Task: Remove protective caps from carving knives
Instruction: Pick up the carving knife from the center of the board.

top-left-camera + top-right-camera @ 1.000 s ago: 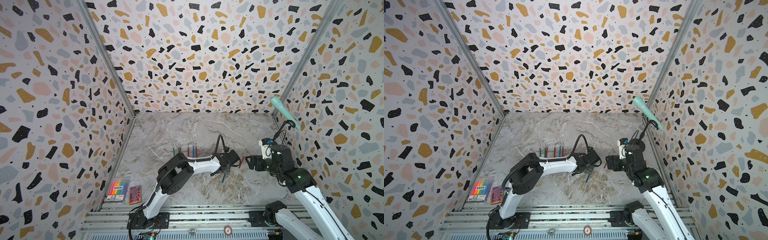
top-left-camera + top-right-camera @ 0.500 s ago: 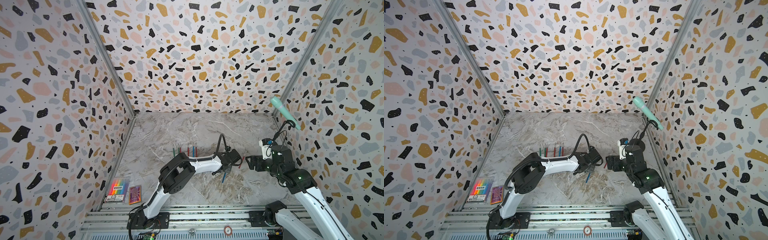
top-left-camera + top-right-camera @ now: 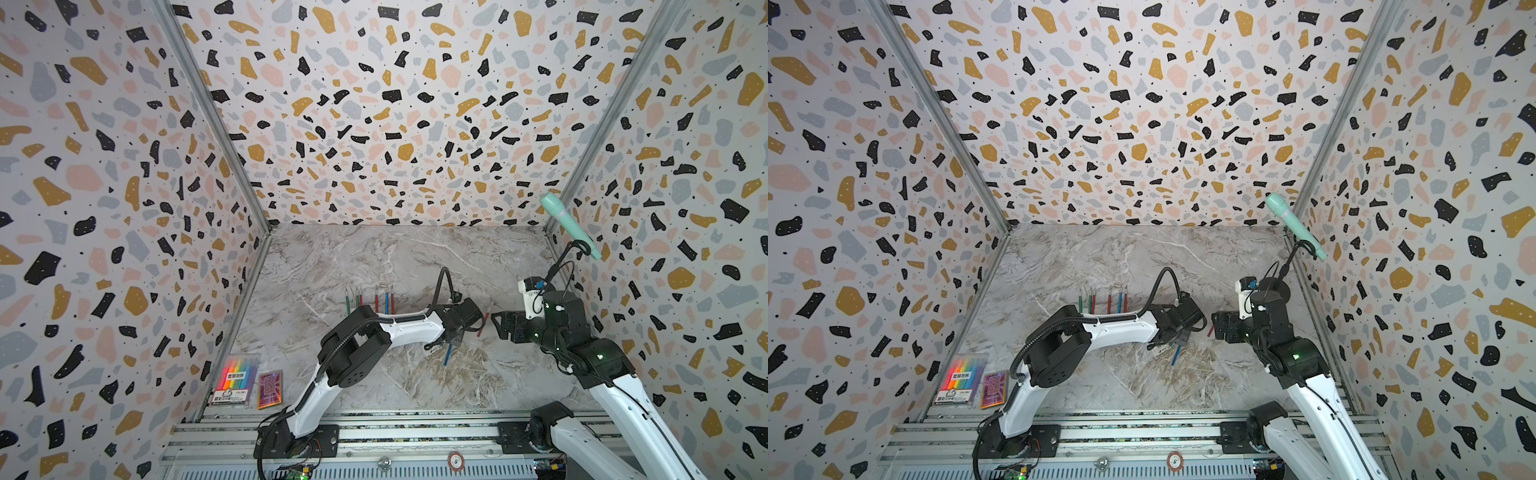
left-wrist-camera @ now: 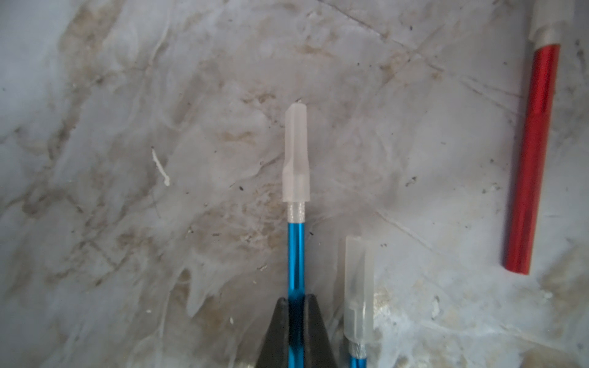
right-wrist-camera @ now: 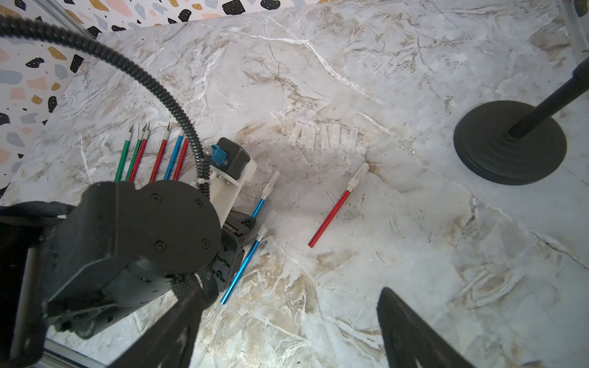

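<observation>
Left hand [image 4: 296, 306] gripped the blue knife [image 4: 296, 255] at lower centre; the wide-open right hand [image 3: 500, 328] likely needed to pull its cap [image 4: 296, 153] next.

Six bare-bladed knives [image 5: 158, 161] lie side by side in a row. Nearby, a blue knife [image 4: 296, 255], a second blue knife [image 5: 241, 270] and a red knife [image 5: 328, 218] wear translucent caps [image 4: 296, 153].

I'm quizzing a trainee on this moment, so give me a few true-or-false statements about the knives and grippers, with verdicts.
1. The left gripper is shut on a blue knife by its shaft. True.
2. That knife's cap is already off. False: the cap still covers its tip.
3. The right gripper holds the red knife. False: it is open and empty; the capped red knife lies on the table.
4. Six loose caps lie in a row. True.
</observation>
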`<action>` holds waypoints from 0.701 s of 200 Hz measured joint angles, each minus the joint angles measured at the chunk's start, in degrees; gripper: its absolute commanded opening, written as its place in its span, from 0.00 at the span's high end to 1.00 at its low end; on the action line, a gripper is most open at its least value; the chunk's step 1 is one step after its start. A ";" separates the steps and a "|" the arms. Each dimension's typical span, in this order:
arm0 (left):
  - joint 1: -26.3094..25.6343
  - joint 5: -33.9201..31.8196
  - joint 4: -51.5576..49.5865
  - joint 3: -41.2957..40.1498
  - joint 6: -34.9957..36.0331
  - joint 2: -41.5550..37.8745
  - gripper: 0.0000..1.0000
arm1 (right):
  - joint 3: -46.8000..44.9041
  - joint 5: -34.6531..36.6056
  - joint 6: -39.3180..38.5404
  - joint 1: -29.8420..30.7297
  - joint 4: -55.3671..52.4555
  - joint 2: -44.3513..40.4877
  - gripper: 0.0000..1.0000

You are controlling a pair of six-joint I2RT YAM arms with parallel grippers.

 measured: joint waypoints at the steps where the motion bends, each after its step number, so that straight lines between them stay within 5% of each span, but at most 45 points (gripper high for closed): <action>1: 0.00 0.00 0.02 0.00 -0.02 0.00 1.00 | 0.00 0.00 0.00 0.00 0.00 0.00 0.13; 82: 0.37 -0.44 -1.77 -2.10 1.22 -3.02 1.00 | 0.00 0.00 0.17 0.00 0.00 0.07 0.12; 140: 0.63 3.10 5.16 -12.87 3.28 -21.31 1.00 | 2.89 -1.07 1.44 0.00 -1.42 4.81 0.13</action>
